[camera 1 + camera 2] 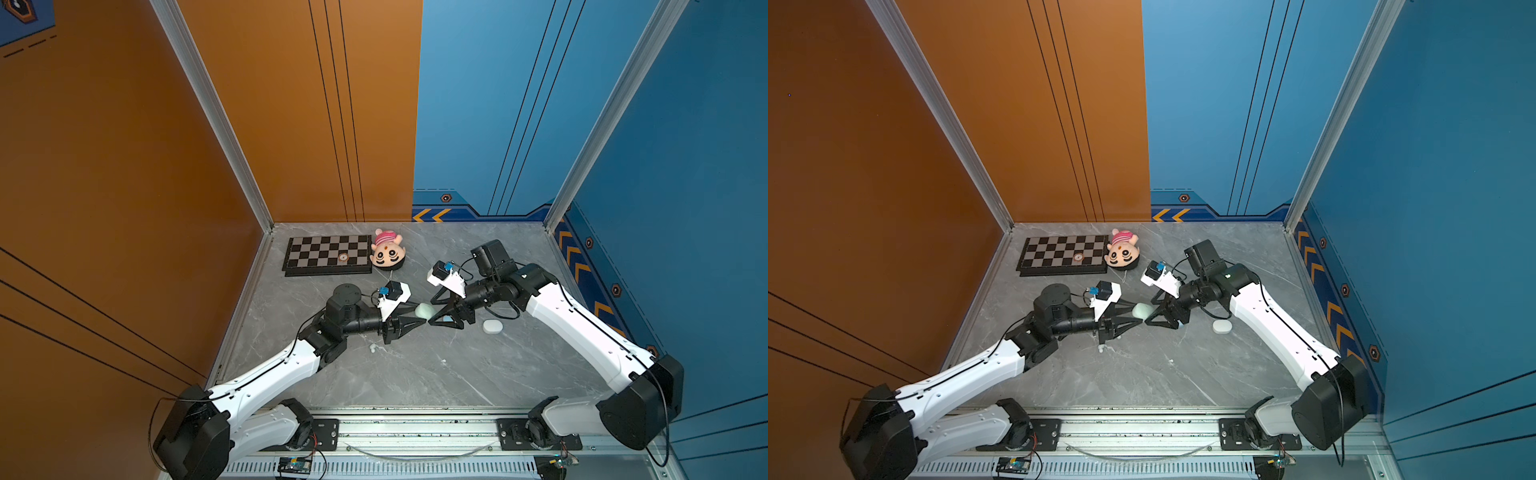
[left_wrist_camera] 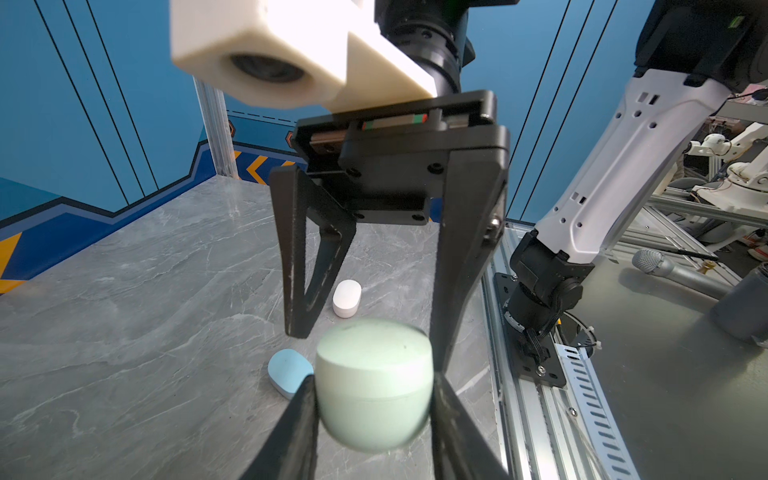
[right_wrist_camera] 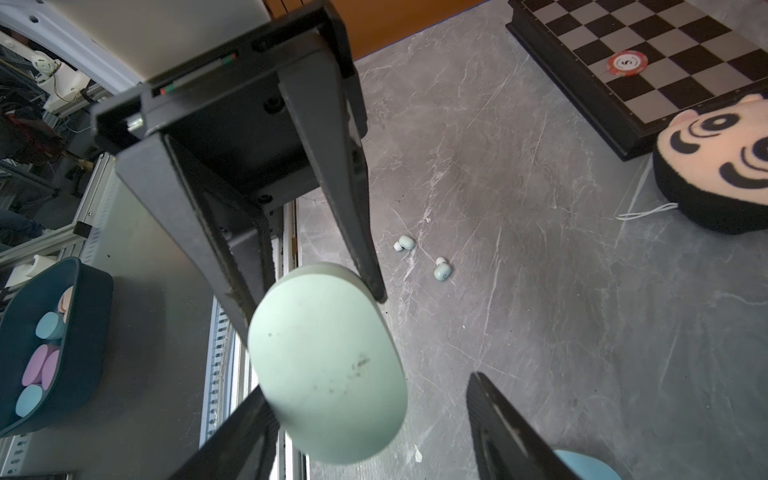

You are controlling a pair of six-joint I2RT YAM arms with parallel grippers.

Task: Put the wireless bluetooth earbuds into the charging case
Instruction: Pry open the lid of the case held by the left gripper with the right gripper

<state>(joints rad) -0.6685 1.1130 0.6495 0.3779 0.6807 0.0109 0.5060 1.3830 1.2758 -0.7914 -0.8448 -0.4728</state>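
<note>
Using the left gripper (image 2: 373,378), pinching the mint charging case (image 2: 374,399) across its width; holding the right gripper (image 3: 369,384) wide around its far end, gripping nothing, long axis seemingly running between them. Leaving two pale earbuds (image 3: 405,243) lying below the case, nearer the left arm (image 1: 270,374).

Mint-green charging case (image 2: 374,357), oval and scuffed, lid closed, is held clear of the grey marble tabletop (image 3: 540,316), clamped at its narrow sides by the left gripper (image 2: 374,379). A pale-green earbud (image 3: 405,243) and its twin earbud (image 3: 442,269) lie loose below, near each other but apart.
</note>
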